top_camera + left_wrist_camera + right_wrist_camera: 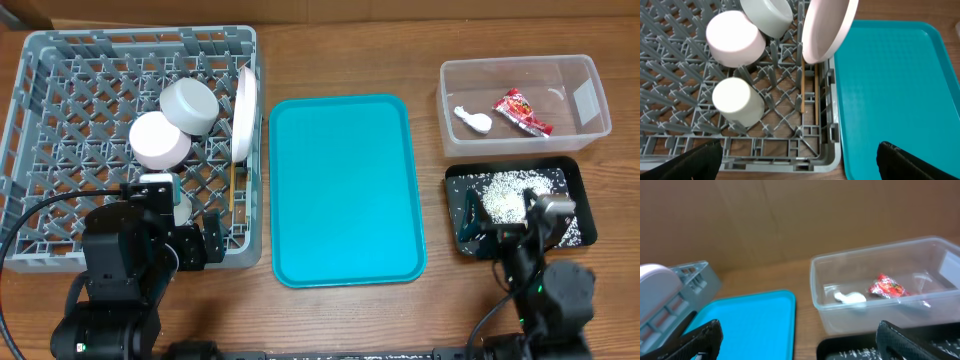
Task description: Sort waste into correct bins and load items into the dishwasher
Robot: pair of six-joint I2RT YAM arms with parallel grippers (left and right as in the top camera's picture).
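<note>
The grey dish rack (pixel 40 60) at the left holds an upturned grey bowl (pixel 190 104), an upturned white bowl (pixel 159 140), an upright white plate (pixel 243 112), a small white cup (pixel 737 102) and chopsticks (pixel 802 85). The clear tub (pixel 590 110) holds the red wrapper (pixel 522 112) and the white spoon (pixel 473 120). The black tray (pixel 575 175) holds rice grains (pixel 510 195). My left gripper (pixel 800 162) is open and empty above the rack's near right corner. My right gripper (pixel 800 342) is open and empty above the black tray's near left side.
The empty teal serving tray (pixel 345 190) lies between the rack and the bins. It also shows in the left wrist view (pixel 890 90) and the right wrist view (pixel 750 320). A brown cardboard wall stands behind the table.
</note>
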